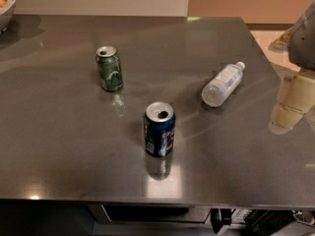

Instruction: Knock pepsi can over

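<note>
The pepsi can (159, 130) is dark blue with red-and-white marks and a silver top. It stands upright on the grey table (64, 132), a little in front of the middle. My gripper (288, 113) is cream-coloured and hangs at the right edge of the view, over the table's right side. It is well to the right of the can and apart from it. It holds nothing that I can see.
A green can (109, 69) stands upright behind and left of the pepsi can. A clear plastic bottle (222, 84) lies on its side to the back right, between the pepsi can and my gripper. A white bowl (6, 6) sits at the far left corner.
</note>
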Robot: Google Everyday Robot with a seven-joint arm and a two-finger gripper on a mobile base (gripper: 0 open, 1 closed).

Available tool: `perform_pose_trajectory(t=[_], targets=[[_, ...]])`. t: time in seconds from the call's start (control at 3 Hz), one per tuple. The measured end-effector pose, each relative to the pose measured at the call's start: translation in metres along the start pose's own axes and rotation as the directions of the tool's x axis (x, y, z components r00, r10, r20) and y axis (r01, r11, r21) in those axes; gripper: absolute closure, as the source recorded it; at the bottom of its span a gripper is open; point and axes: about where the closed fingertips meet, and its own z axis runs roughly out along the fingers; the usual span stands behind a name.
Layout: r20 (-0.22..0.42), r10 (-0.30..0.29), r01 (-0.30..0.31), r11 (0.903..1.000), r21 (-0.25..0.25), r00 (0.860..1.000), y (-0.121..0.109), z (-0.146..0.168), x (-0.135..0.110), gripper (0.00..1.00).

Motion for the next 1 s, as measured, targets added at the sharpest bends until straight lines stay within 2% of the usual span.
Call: perform_pose_trajectory(t=[0.33,0.67,1.0], targets=[[0.0,0.0,0.0,1.0,0.0,1.0,0.0,0.0,0.0,0.0],[0.034,-0.034,0.034,0.9994,-0.007,0.999,0.005,0.0,-0.011,0.0],[0.122,-0.077,0.081,0.9964,-0.026,0.989,0.011,0.007,-0.038,0.0]])
